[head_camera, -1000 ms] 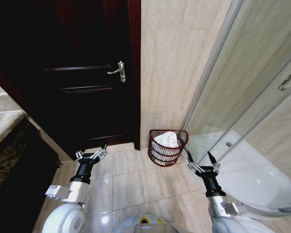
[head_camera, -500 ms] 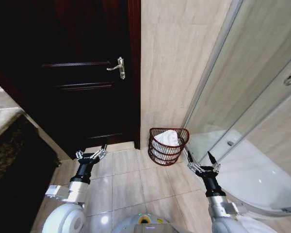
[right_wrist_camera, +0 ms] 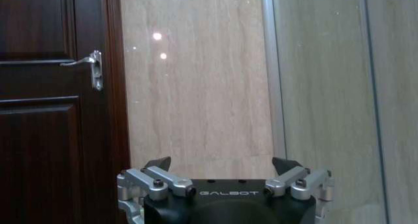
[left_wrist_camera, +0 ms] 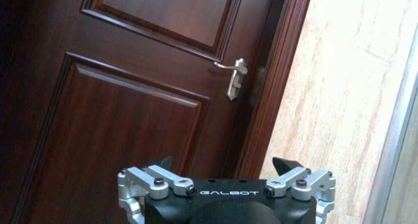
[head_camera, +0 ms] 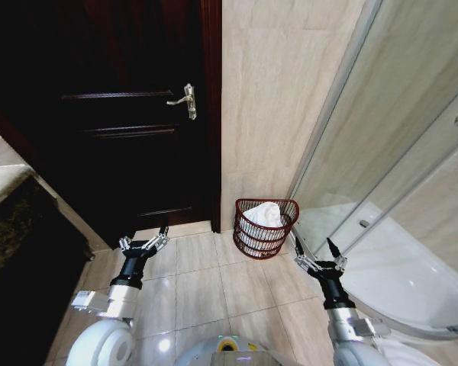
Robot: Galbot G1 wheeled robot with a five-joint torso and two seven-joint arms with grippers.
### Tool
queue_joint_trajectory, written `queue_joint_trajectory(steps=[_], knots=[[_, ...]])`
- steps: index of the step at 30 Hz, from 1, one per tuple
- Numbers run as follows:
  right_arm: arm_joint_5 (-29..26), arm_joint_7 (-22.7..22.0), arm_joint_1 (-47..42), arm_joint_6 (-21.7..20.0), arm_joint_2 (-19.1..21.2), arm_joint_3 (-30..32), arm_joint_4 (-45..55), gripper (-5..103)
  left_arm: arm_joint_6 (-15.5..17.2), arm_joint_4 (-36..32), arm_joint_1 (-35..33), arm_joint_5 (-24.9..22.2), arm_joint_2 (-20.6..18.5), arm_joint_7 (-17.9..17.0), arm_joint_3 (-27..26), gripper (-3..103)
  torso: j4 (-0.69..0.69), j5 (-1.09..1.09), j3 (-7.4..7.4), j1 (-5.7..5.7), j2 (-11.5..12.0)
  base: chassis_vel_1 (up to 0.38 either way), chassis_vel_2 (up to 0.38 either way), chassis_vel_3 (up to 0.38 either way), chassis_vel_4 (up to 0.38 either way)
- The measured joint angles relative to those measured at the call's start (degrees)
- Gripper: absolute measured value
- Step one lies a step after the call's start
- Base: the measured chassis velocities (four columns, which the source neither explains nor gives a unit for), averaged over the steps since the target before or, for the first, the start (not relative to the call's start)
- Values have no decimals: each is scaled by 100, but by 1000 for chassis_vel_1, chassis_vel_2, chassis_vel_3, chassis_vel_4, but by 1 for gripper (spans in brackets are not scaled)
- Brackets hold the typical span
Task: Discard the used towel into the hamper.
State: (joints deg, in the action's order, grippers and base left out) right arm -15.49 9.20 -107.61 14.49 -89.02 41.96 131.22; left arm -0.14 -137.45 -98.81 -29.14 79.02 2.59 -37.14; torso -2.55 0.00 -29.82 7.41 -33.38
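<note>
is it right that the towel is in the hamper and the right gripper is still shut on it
Not quite. The towel is in the hamper, but the right gripper is open and empty, low beside the hamper with nothing between its fingers. The head view shows this, and the right wrist view shows the fingers spread apart.

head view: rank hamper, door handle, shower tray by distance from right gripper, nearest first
From the right gripper, open and low on the right:
1. Shower tray, right beside it, on its right.
2. Hamper, ahead and a little left, by the wall, with the towel in it.
3. Door handle, far up on the dark door, to the left.
</note>
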Motion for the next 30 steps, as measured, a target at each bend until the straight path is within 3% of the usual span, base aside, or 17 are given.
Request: queue_joint_trajectory(steps=[30], knots=[[0,0,0,0,0,0,0,100,0,0,0,0,0,0,0,100,1,0,315,-243,558,-76,-75,-77,-75]])
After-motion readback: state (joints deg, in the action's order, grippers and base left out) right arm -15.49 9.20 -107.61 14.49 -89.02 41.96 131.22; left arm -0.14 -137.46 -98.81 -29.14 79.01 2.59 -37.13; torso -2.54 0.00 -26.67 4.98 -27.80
